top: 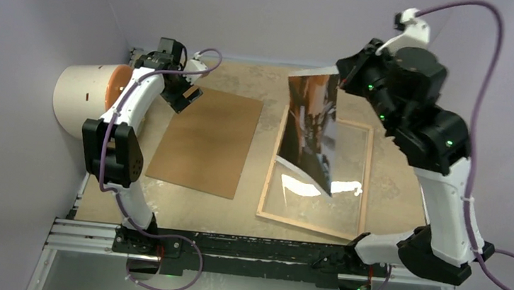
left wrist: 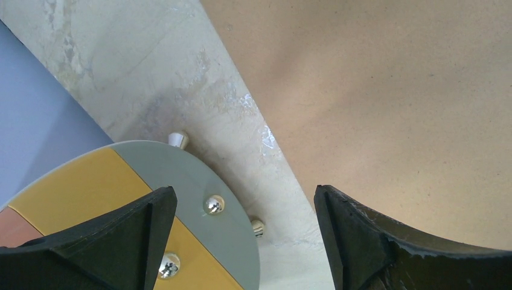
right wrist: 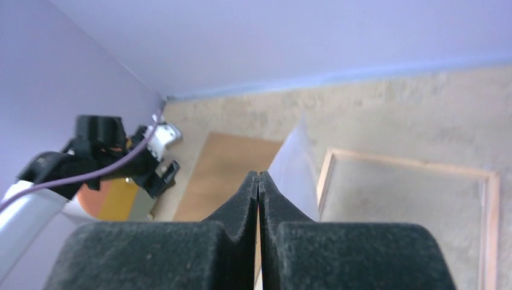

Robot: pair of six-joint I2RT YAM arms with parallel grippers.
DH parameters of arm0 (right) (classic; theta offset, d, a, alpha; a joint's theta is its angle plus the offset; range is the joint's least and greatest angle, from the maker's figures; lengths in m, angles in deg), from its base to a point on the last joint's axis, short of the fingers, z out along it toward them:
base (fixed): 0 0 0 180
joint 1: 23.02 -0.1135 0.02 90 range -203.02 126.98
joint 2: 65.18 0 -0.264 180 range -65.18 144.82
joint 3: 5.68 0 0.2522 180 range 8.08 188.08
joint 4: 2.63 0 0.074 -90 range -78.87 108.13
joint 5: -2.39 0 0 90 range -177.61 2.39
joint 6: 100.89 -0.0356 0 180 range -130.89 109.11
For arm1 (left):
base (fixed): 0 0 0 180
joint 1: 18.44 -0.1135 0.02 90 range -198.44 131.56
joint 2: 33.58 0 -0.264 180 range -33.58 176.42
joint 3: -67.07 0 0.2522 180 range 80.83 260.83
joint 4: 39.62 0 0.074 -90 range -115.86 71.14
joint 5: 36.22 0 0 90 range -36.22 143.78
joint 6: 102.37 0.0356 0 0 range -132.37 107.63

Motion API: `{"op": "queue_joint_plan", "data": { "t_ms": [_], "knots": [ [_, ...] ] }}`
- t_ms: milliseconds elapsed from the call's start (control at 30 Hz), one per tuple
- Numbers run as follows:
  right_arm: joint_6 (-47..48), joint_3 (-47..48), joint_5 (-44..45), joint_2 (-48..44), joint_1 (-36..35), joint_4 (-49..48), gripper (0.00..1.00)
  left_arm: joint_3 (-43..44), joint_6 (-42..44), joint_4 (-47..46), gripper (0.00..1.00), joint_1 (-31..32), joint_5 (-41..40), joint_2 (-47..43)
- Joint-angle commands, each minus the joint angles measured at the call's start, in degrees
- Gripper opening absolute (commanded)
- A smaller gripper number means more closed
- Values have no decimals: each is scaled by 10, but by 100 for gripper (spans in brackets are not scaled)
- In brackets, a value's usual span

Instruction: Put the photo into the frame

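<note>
Starting with the top view, the right arm (top: 442,191) rises steeply from its base and bends over to the left at the top. The right gripper (top: 344,74) has its jaws clamped on the far upper corner of the photo (top: 309,132). The photo hangs below the jaws with its dark picture side visible, and its lower edge comes down to the frame (top: 269,182); I cannot tell if it touches the glass. The frame lies flat on the table (top: 184,205), under the jaws. The left arm (top: 132,101) is bent at the elbow. The left gripper (top: 187,99) hangs over the far left corner of the backing board (top: 204,143), beside a round drum (top: 84,96).

In the left wrist view the jaws stand wide apart, nothing between them. Bare table shows in the gap, the backing board is on the right side of the jaws, and the drum is on the left.

In the right wrist view the fingers (right wrist: 229,229) are pressed together. The pale back of the photo rises just beyond their tips. The frame lies further out to the right, the backing board to the left.
</note>
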Motion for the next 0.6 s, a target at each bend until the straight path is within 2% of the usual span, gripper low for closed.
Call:
{"op": "queue_joint_plan", "data": {
  "t_ms": [0, 67, 167, 300, 433, 567],
  "knots": [
    [104, 125, -15, 60, -6, 106, 0, 4, -11, 0, 90, 5, 21, -37],
    [115, 129, -6, 98, -55, 138, 0, 1, -11, 1, 90, 6, 22, -41],
    [124, 86, 53, 151, -182, 150, 0, -11, -10, -3, 90, 6, 20, -49],
    [114, 1, 42, 218, -284, 116, 0, -30, -7, -13, 91, 6, 11, -56],
    [82, -53, 23, 268, -350, 71, 0, -37, -5, -16, 91, 5, 7, -57],
    [26, -122, 6, 285, -374, 15, 0, -41, -4, -20, 91, 5, 5, -58]
  ]
}}
